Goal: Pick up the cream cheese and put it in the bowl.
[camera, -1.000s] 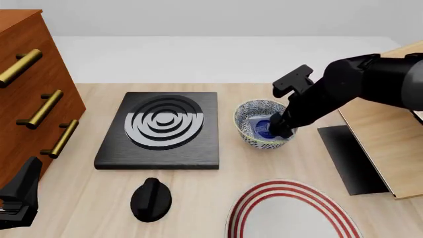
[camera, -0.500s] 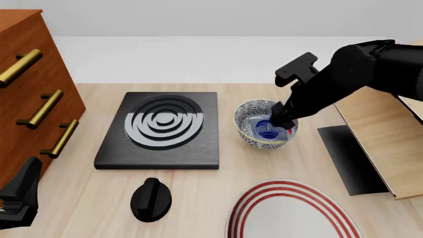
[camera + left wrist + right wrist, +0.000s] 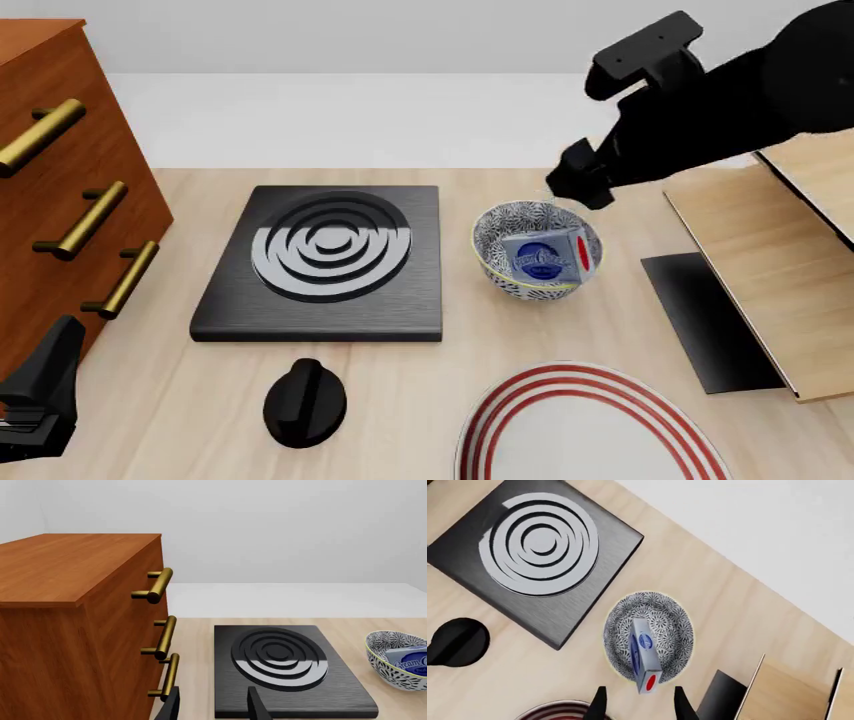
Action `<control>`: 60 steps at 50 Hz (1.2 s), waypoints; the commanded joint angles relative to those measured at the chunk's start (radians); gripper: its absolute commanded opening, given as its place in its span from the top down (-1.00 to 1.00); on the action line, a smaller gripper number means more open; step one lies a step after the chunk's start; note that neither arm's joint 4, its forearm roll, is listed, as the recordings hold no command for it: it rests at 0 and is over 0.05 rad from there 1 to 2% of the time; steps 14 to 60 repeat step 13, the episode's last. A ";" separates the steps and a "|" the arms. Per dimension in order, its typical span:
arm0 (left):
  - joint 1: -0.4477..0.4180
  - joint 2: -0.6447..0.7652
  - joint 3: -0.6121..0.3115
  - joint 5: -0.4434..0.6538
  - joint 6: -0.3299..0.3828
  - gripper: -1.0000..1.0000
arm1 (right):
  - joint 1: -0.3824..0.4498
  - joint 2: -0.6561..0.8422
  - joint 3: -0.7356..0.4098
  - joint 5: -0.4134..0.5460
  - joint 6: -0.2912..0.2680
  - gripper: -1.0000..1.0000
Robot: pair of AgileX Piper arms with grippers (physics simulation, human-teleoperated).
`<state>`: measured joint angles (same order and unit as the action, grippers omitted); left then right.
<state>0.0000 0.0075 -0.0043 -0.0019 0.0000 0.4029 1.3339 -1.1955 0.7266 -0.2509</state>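
Observation:
The cream cheese [image 3: 545, 258], a pale blue-grey box with a dark blue oval logo and a red mark, stands tilted on edge inside the blue-and-white speckled bowl [image 3: 491, 262]. My right gripper [image 3: 574, 192] is raised above the bowl's far right rim, open and empty. In the right wrist view its fingertips [image 3: 599, 704] frame the box [image 3: 643, 655] and bowl [image 3: 619, 630] from well above. My left gripper [image 3: 38, 405] rests at the near left, open and empty. The left wrist view shows the bowl [image 3: 390, 667] and box [image 3: 410, 661] far off.
A black stove plate [image 3: 327, 255] with grey rings lies left of the bowl, with a black knob [image 3: 304, 400] in front of it. A wooden drawer cabinet [image 3: 54, 170] stands at the left. A red-ringed white plate [image 3: 587, 430] lies near. A wooden rack [image 3: 761, 250] stands right.
My right gripper has let go of the cream cheese and risen up and back out of the bowl. The box stays in the bowl. The left arm has not moved.

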 commanded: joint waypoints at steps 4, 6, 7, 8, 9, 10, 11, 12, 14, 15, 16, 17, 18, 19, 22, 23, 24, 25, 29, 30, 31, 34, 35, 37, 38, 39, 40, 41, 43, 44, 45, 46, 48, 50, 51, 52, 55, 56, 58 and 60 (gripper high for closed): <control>0.000 0.000 0.000 0.000 0.000 -1.00 | 0.063 -0.183 0.054 -0.046 0.063 -1.00; 0.000 0.000 0.000 0.000 0.000 -1.00 | 0.075 -0.215 0.077 -0.066 0.070 -1.00; 0.000 0.000 0.000 0.000 0.000 -1.00 | 0.094 -0.233 0.093 -0.074 0.085 -1.00; 0.000 0.000 0.000 0.000 0.000 -1.00 | 0.094 -0.233 0.094 -0.074 0.085 -1.00; 0.000 0.000 0.000 0.000 0.000 -1.00 | 0.098 -0.248 0.108 -0.085 0.087 -1.00; 0.000 0.000 0.000 0.000 0.000 -1.00 | 0.110 -0.264 0.122 -0.097 0.105 -1.00; 0.000 0.000 0.000 0.000 0.000 -1.00 | 0.123 -0.278 0.139 -0.108 0.115 -1.00; 0.000 0.000 0.000 0.000 0.000 -1.00 | 0.132 -0.292 0.154 -0.120 0.125 -1.00; 0.000 0.000 0.000 0.000 0.000 -1.00 | 0.135 -0.303 0.168 -0.130 0.126 -1.00; 0.000 0.000 0.000 0.000 0.000 -1.00 | 0.135 -0.303 0.168 -0.130 0.126 -1.00; 0.000 0.000 0.000 0.000 0.000 -1.00 | 0.135 -0.303 0.168 -0.130 0.126 -1.00; 0.000 0.000 0.000 0.000 0.000 -1.00 | 0.135 -0.303 0.168 -0.130 0.126 -1.00; 0.000 0.000 0.000 0.000 0.000 -1.00 | 0.135 -0.303 0.168 -0.130 0.126 -1.00; 0.000 0.000 0.000 0.000 0.000 -1.00 | 0.135 -0.303 0.168 -0.130 0.126 -1.00; 0.000 0.000 0.000 0.000 0.000 -1.00 | 0.135 -0.303 0.168 -0.130 0.126 -1.00; 0.000 0.000 0.000 0.000 0.000 -1.00 | 0.135 -0.303 0.168 -0.130 0.126 -1.00; 0.000 0.000 0.000 0.000 0.000 -1.00 | 0.135 -0.303 0.168 -0.130 0.126 -1.00; 0.000 0.000 0.000 0.000 0.000 -1.00 | 0.135 -0.303 0.168 -0.130 0.126 -1.00; 0.000 0.000 0.000 0.000 0.000 -1.00 | 0.135 -0.303 0.168 -0.130 0.126 -1.00; 0.000 0.000 0.000 0.000 0.000 -1.00 | 0.135 -0.303 0.168 -0.130 0.126 -1.00; 0.000 0.000 0.000 0.000 0.000 -1.00 | 0.135 -0.303 0.168 -0.130 0.126 -1.00; 0.000 0.000 0.000 0.000 0.000 -1.00 | 0.135 -0.303 0.168 -0.130 0.126 -1.00; 0.000 0.000 0.000 0.000 0.000 -1.00 | 0.135 -0.303 0.168 -0.130 0.126 -1.00; 0.000 0.000 0.000 0.000 0.000 -1.00 | 0.135 -0.303 0.168 -0.130 0.126 -1.00; 0.000 0.000 0.000 0.000 0.000 -1.00 | 0.135 -0.303 0.168 -0.130 0.126 -1.00; 0.000 0.000 0.000 0.000 0.000 -1.00 | 0.135 -0.303 0.168 -0.130 0.126 -1.00; 0.000 0.000 0.000 0.000 0.000 -1.00 | 0.135 -0.303 0.168 -0.130 0.126 -1.00; 0.000 0.000 0.000 0.000 0.000 -1.00 | 0.135 -0.303 0.168 -0.130 0.126 -1.00; 0.000 0.000 0.000 0.000 0.000 -1.00 | 0.135 -0.303 0.168 -0.130 0.126 -1.00; 0.000 0.000 0.000 0.000 0.000 -1.00 | 0.135 -0.303 0.168 -0.130 0.126 -1.00; 0.000 0.000 0.000 0.000 0.000 -1.00 | 0.135 -0.303 0.168 -0.130 0.126 -1.00; 0.000 0.000 0.000 0.000 0.000 -1.00 | 0.135 -0.303 0.168 -0.130 0.126 -1.00; 0.000 0.000 0.000 0.000 0.000 -1.00 | 0.135 -0.303 0.168 -0.130 0.126 -1.00; 0.000 0.000 0.000 0.000 0.000 -1.00 | 0.135 -0.303 0.168 -0.130 0.126 -1.00; 0.000 0.000 0.000 0.000 0.000 -1.00 | 0.135 -0.303 0.168 -0.130 0.126 -1.00; 0.000 0.000 0.000 0.000 0.000 -1.00 | 0.135 -0.303 0.168 -0.130 0.126 -1.00; 0.000 0.000 0.000 0.000 0.000 -1.00 | 0.135 -0.303 0.168 -0.130 0.126 -1.00; 0.000 0.000 0.000 0.000 0.000 -1.00 | 0.135 -0.303 0.168 -0.130 0.126 -1.00; 0.000 0.000 0.000 0.000 0.000 -1.00 | 0.135 -0.303 0.168 -0.130 0.126 -1.00; 0.000 0.000 0.000 0.000 0.000 -1.00 | 0.135 -0.303 0.168 -0.130 0.126 -1.00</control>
